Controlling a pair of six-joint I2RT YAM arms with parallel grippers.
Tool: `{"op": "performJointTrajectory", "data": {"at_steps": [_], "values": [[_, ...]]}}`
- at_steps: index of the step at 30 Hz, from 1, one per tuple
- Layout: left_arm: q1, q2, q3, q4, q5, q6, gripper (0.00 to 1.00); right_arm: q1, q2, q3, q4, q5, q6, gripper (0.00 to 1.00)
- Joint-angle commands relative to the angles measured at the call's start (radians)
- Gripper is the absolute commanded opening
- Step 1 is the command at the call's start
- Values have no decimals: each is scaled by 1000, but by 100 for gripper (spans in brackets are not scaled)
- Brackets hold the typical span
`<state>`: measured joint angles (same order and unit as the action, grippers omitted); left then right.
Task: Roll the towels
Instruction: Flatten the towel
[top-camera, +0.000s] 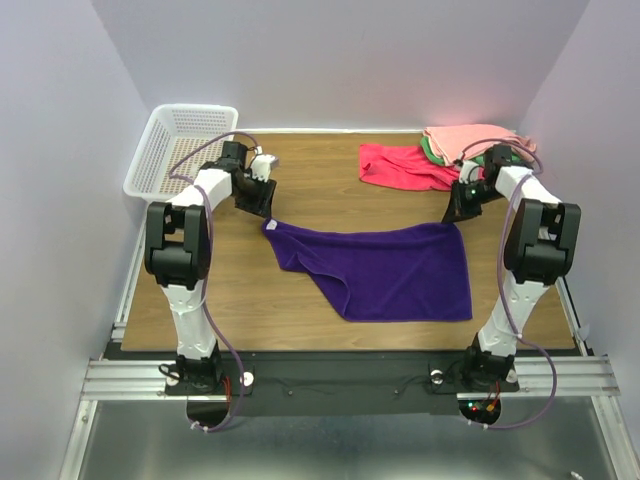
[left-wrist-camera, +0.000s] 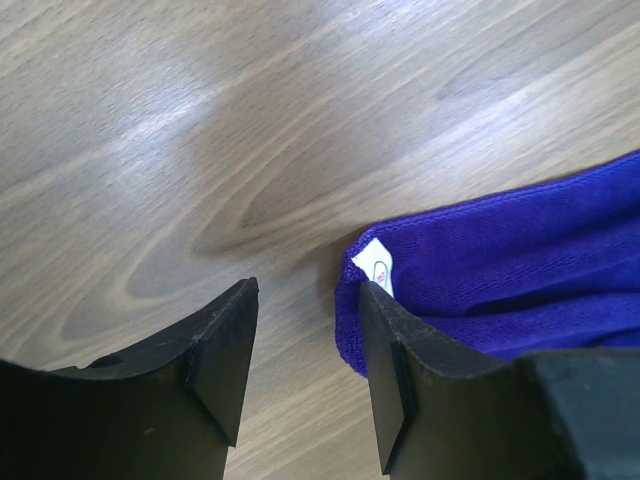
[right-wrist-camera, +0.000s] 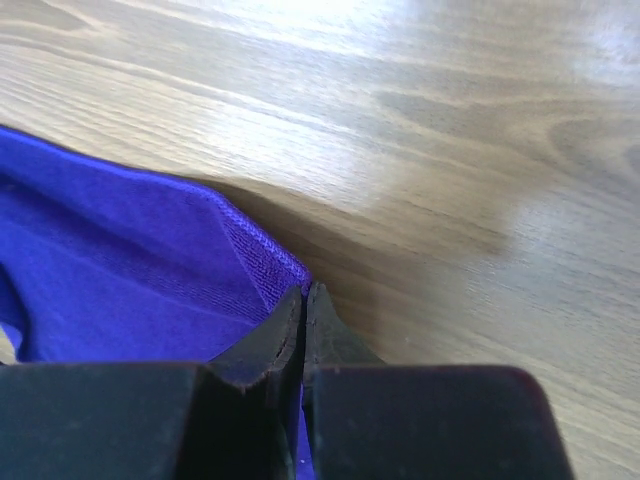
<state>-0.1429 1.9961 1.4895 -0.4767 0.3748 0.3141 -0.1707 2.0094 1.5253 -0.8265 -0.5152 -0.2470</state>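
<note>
Purple towel (top-camera: 400, 270) on wood-grain table (top-camera: 250, 295) between pale lilac walls (top-camera: 340, 60).

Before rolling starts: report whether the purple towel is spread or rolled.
Spread: the purple towel lies open on the table, no roll.

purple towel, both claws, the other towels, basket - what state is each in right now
purple towel: unrolled, lying flat on the table
left claw: open, at the towel's far left corner, not gripping
right claw: shut on the towel's far right corner
red towel: unrolled, rumpled
pink towel: unrolled, heaped on green towel
basket: upright
</note>
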Motion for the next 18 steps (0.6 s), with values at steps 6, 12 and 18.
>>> {"op": "performJointTrajectory", "data": {"at_steps": [6, 12, 18], "values": [[23, -76, 48, 6, 101, -50, 56, -3, -72, 72, -3, -46, 14, 1], [28, -85, 40, -5, 151, -66, 59, -3, -87, 43, 9, -17, 2, 1], [28, -53, 23, -4, 136, -75, 59, -1, -101, 32, 23, -2, 3, 1]]}}
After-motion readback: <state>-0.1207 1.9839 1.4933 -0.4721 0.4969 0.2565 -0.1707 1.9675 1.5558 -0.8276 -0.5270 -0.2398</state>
